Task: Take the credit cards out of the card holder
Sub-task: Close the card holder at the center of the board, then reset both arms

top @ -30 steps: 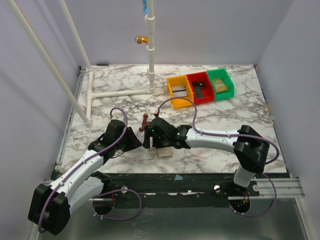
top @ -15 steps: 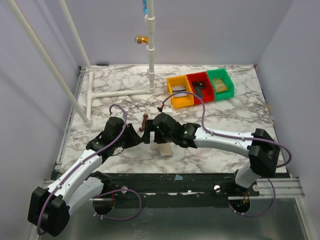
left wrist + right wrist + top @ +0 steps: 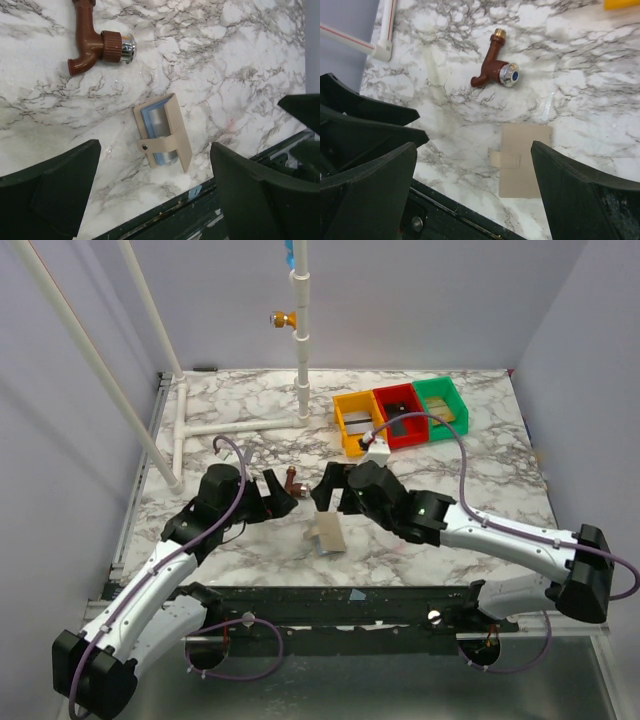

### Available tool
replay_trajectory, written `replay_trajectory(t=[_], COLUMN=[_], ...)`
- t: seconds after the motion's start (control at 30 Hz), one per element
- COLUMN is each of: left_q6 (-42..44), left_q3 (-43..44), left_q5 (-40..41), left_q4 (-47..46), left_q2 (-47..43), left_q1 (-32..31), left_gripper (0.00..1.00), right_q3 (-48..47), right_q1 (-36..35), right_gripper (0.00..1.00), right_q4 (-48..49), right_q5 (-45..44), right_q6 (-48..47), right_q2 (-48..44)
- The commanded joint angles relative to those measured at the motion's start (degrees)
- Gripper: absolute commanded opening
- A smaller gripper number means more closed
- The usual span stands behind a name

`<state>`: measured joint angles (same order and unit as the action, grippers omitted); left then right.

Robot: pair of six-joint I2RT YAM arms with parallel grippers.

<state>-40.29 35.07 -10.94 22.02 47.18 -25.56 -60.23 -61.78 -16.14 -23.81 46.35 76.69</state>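
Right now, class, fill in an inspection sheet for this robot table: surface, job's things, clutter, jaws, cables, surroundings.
Surface: white grey-veined marble table, no spill seen.
Job's things: flat tan card holder with a snap strap lies near the front edge, blue-grey insert showing; no card outside.
Clutter: brown plastic tap with a chrome end beyond the holder; yellow plastic bin, red bin and green bin at the back, just right of centre.
Jaws: left jaws open, right jaws open, both near the holder, holding nothing.
Cables: purple cables along both arms; no snag seen.
Surroundings: white plastic pipe frame far left; plain pale walls.
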Motion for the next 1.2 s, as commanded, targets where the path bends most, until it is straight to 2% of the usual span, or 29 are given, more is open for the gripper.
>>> replay_trajectory(t=[0.0, 0.17, 0.43, 1.17], left_q6=[3.1, 4.8, 7.1, 7.4], left_q3=[3.5, 5.8, 7.9, 8.0], left_q5=[0.5, 2.5, 6.4, 8.8], left_q4=[0.3, 0.7, 1.6, 2.7], left_q2=[-2.4, -4.9, -8.4, -9.7], left_q1=[0.2, 0.2, -0.3, -0.6], left_gripper=[0.99, 0.99, 0.99, 0.99], right_q3=[2.8, 5.8, 10.8, 11.3], right_q1=[1.7, 3.0, 3.4, 3.4], right_gripper=[1.0, 1.0, 1.0, 1.0], right_q4=[-0.2, -0.2, 0.2, 1.3], right_q5=[-7.4, -11.1, -11.5, -9.3], right_q6=[-2.6, -4.7, -5.4, -4.9], right_q2=[-6.5, -14.1, -23.7, -24.7])
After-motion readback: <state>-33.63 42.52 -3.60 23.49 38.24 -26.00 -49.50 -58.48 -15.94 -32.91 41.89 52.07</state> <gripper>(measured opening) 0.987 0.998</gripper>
